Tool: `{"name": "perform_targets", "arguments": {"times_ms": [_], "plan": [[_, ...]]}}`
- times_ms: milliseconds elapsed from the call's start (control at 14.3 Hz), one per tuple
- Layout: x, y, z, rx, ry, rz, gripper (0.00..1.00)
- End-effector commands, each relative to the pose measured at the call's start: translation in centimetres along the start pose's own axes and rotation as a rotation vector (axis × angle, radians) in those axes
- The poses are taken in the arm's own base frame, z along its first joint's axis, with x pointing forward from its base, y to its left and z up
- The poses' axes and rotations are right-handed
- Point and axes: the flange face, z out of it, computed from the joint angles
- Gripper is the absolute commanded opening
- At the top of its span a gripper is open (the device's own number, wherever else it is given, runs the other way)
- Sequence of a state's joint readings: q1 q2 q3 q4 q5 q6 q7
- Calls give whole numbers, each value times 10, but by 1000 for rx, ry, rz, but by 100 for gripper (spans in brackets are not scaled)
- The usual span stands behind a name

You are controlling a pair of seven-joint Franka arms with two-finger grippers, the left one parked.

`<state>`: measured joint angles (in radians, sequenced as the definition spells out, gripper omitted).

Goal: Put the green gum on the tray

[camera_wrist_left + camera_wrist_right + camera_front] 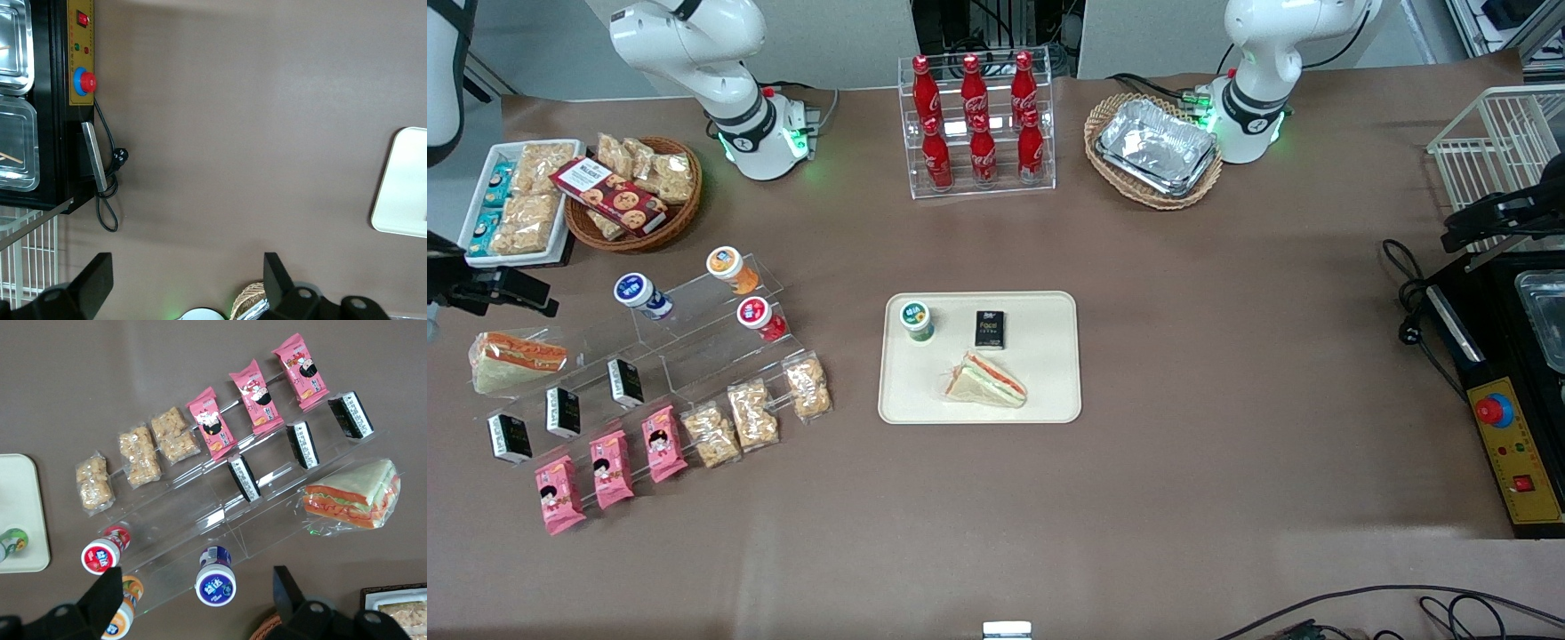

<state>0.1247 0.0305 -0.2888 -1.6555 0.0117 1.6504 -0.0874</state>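
The green gum (916, 320) stands upright on the cream tray (1049, 391), in the corner farther from the front camera, toward the working arm's end. It also shows in the right wrist view (12, 542), on the tray (23, 500). A corner of the tray shows in the left wrist view (403, 190). My right gripper (511, 295) hovers high over the working arm's end of the table, far from the tray. In the right wrist view the gripper (197, 577) is open and empty, with its black fingers (107, 590) wide apart above the blue gum bottle (215, 581).
A black packet (989, 329) and a wrapped sandwich (987, 380) share the tray. A clear stepped rack (694, 342) holds blue (640, 295), orange (731, 268) and red (761, 318) gum bottles, snacks and pink packets. Cola bottles (976, 124), a foil-container basket (1154, 149) and snack baskets line the back.
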Motion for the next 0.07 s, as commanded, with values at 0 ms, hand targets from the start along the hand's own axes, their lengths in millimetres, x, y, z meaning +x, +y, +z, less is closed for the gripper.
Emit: {"name": "perform_targets", "arguments": {"times_ms": [0], "plan": [[7,1,-6,-23,-24,8,100]]}}
